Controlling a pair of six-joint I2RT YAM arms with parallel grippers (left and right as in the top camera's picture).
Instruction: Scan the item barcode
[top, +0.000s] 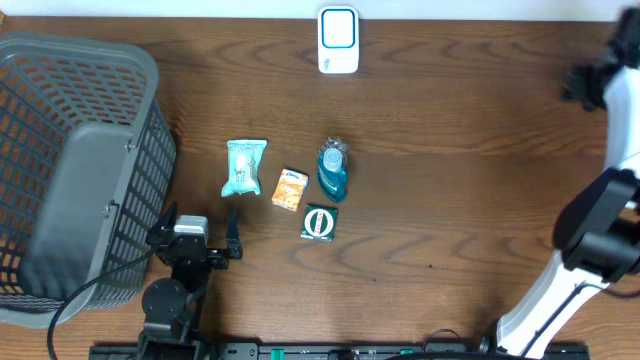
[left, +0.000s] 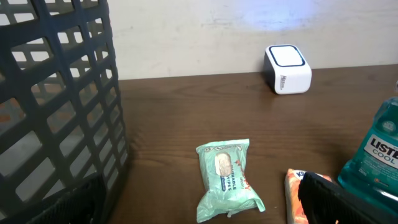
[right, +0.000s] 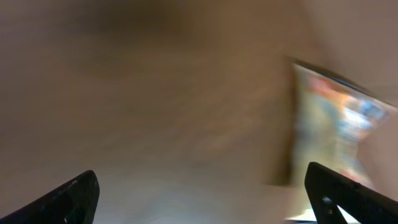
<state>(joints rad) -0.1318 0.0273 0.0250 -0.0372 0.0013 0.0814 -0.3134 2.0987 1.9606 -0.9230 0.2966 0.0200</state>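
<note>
A white scanner with a blue face (top: 338, 40) stands at the table's far edge, also seen in the left wrist view (left: 287, 68). At mid-table lie a mint wipes pack (top: 244, 167), an orange tissue pack (top: 290, 188), a blue mouthwash bottle (top: 332, 168) and a green square item with a white ring (top: 319, 222). My left gripper (top: 197, 232) is open just short of the wipes pack (left: 227, 177), holding nothing. My right gripper (top: 578, 82) is raised at the far right and open (right: 205, 193). Its view is blurred and shows a colourful packet (right: 336, 134) off to the right.
A large grey mesh basket (top: 70, 160) fills the left side, its wall close beside my left gripper (left: 56, 93). The right arm's white links (top: 560, 280) rise along the right edge. A pale wall stands behind the scanner.
</note>
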